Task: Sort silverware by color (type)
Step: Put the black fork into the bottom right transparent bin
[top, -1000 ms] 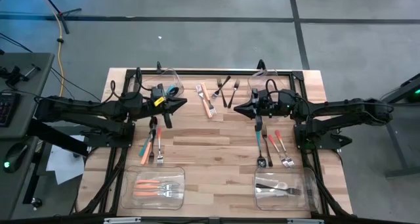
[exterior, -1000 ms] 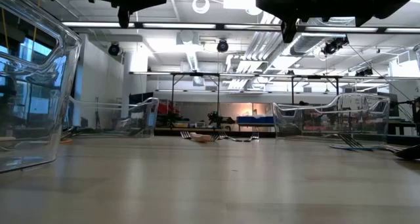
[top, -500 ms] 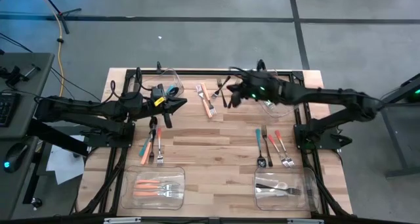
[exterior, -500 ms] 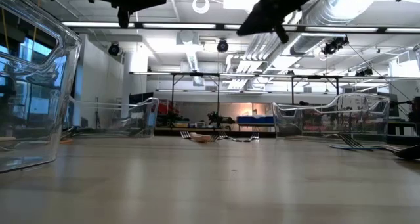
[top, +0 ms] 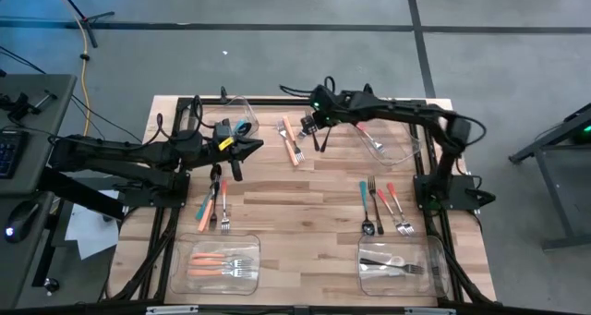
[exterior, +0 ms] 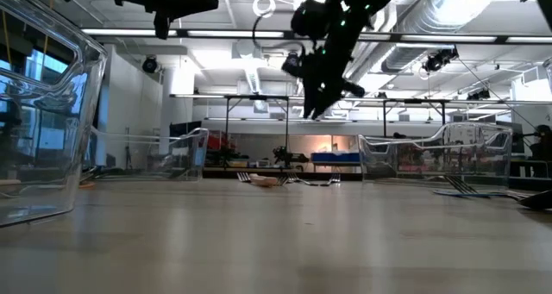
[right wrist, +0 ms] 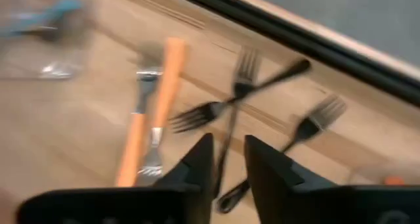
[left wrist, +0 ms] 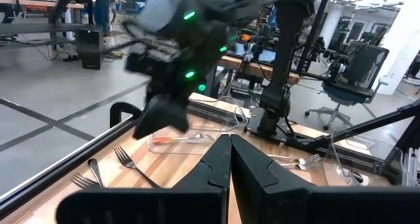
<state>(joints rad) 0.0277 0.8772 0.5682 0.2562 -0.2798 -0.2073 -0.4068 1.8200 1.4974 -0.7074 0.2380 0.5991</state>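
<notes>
Wooden table (top: 305, 195) | near-left bin (top: 223, 261): orange forks (top: 222, 262) | left hand (top: 235, 167) clenched | right hand (top: 312, 123) slightly parted over black forks (top: 317, 128)

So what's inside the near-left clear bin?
The near-left bin holds orange-handled forks, about four by the high view; overlap hides an exact count. Nothing else shows inside.

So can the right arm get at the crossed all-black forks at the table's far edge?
Probably yes: the right gripper is coming down over the black forks, fingers slightly apart, nothing between them.
</notes>
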